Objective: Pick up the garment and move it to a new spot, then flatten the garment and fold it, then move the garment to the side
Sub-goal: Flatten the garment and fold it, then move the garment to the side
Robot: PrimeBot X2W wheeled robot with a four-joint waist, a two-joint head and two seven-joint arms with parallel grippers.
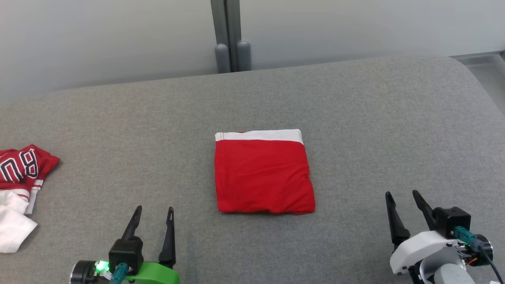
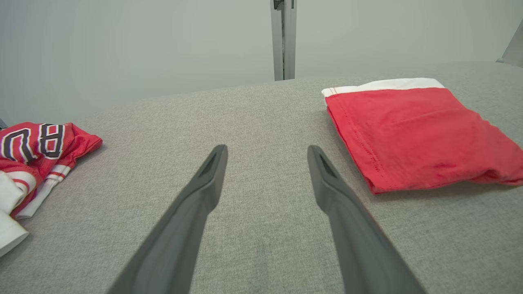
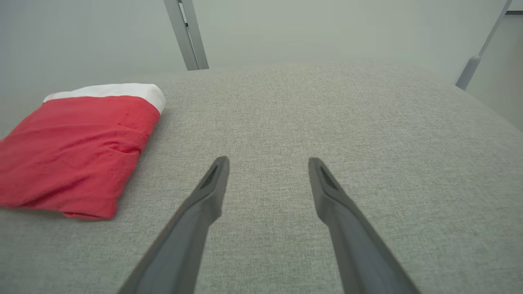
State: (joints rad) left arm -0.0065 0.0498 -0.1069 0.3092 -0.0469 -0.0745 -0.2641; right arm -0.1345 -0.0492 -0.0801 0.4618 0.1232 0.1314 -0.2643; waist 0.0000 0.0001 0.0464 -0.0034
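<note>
A: Where is the garment found?

B: The red garment [image 1: 263, 173] is seen folded into a neat rectangle and laid flat near the middle of the grey padded surface [image 1: 355, 118]. A white band [image 1: 260, 135] is shown along its far edge.

A: How are the jaws set?

B: The left gripper [image 1: 154, 208] is held low at the near left. Its jaws are spread wide and nothing is gripped; in the left wrist view, bare grey fabric is seen between them. The right gripper [image 1: 401, 193] is held at the near right, and its jaws are likewise parted and empty.

A: Is the garment touched by either?

B: No. It is flanked by the two grippers, set a little farther out than their tips, and is kept apart from both.

A: What else is to be noted?

B: A crumpled red and white jersey [image 1: 19, 173] with dark lettering is piled at the left edge of the surface, well apart from the folded garment. A grey post [image 1: 232, 35] is seen behind the surface, against a pale wall [image 1: 98, 39].
</note>
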